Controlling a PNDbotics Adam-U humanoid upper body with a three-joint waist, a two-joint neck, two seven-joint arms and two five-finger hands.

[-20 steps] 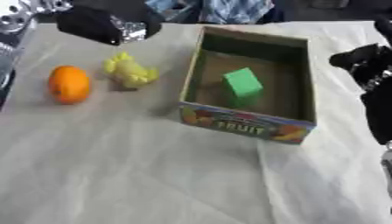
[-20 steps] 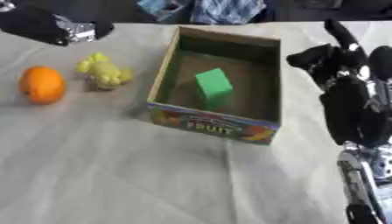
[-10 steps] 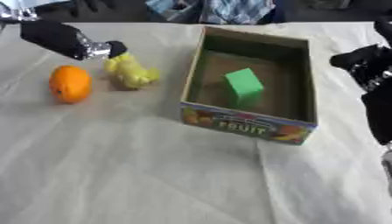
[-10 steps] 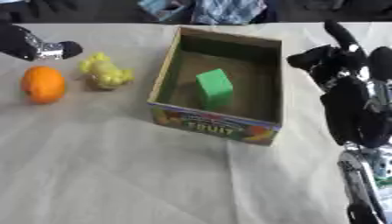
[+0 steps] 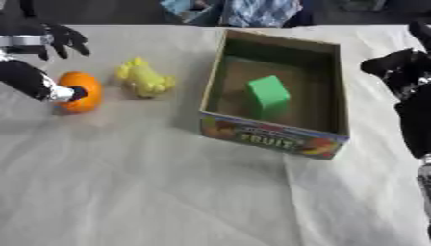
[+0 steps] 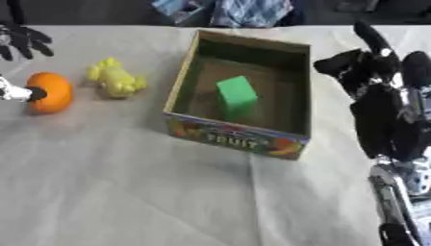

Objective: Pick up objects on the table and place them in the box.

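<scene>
The worktop (image 5: 168,192), under a pale cloth, carries the cardboard fruit box (image 5: 278,137) at centre right; a green block (image 5: 269,96) already stands inside it. Two items are outstanding, both left of the box: a yellow toy (image 5: 145,79) near its left wall and an orange (image 5: 82,91) further out, apart from each other.

Change noted: over the last second my left hand (image 5: 38,41) has travelled from the far side of the worktop, past the yellow toy, to the orange. I take this as the approach to the next pick; the orange is not yet lifted.

Pose: the left arm enters from the left edge, and part of the hand hovers in front of the orange. Dark fingers (image 6: 25,41) are spread wide above it, not closed round anything.

My right hand (image 6: 379,81) stays raised right of the box, unmoved, fingers upright and relaxed, holding nothing.
</scene>
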